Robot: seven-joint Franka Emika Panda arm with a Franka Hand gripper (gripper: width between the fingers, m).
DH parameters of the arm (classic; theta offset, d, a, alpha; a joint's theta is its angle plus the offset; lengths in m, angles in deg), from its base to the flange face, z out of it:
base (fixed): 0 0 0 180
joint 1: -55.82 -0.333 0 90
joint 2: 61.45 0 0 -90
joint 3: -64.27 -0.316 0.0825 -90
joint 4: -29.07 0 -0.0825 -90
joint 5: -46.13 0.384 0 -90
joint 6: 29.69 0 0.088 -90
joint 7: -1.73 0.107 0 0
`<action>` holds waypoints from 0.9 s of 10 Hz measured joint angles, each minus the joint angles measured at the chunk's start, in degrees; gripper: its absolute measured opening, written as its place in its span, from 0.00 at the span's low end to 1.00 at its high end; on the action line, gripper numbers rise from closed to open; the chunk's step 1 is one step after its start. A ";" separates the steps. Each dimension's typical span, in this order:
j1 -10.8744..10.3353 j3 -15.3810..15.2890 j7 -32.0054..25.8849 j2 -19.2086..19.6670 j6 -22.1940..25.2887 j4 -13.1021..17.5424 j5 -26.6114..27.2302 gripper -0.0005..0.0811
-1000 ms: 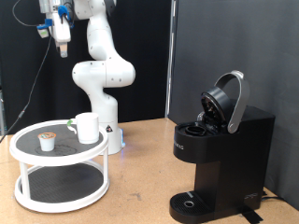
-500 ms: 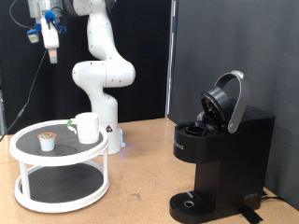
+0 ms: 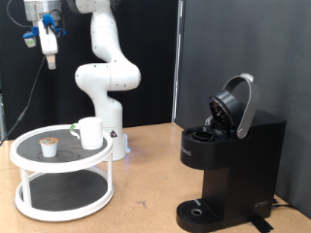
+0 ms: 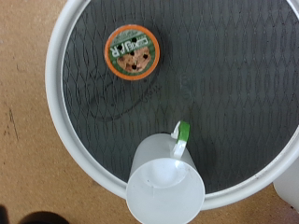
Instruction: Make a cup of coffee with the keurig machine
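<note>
The coffee pod (image 4: 131, 51) carries printed lettering on its orange-rimmed lid, reading something like "CUP/R" upside down in the wrist view, though the letters are too blurred to read for certain; a small pale mark on the front of the keurig machine (image 3: 229, 160) is too small to make out. The tool (image 3: 49, 41) hangs high in the exterior view's upper left, above the round white two-tier stand (image 3: 29, 155), and whether its fingers are apart or together cannot be told from here; nothing shows between them. Compared with half a second ago it sits a touch further left and slightly lower, while everything else lies as before. The cup (image 3: 91, 132), a plain white mug, stands upright on the stand's dark top shelf, near its right side, with the pod to its left and clearly apart from it. In the wrist view the mug (image 4: 165, 189) is seen from above with a green tag (image 4: 183, 133) beside its rim. The machine stands on the wooden counter (image 3: 146, 180) at the right, well apart from the stand, its rounded lid tilted up and open.
</note>
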 joint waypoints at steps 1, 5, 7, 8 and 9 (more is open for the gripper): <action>0.00 0.47 -0.98 -0.13 -0.65 -0.71 0.47 1.00; 0.43 2.24 -0.41 0.77 -7.43 -5.08 0.09 1.00; 0.88 3.06 -0.24 2.44 -11.62 -7.08 -0.38 1.00; 0.91 3.59 -0.28 3.44 -13.36 -7.84 -0.38 1.00; 0.92 4.25 -0.30 4.54 -15.11 -8.51 -0.37 1.00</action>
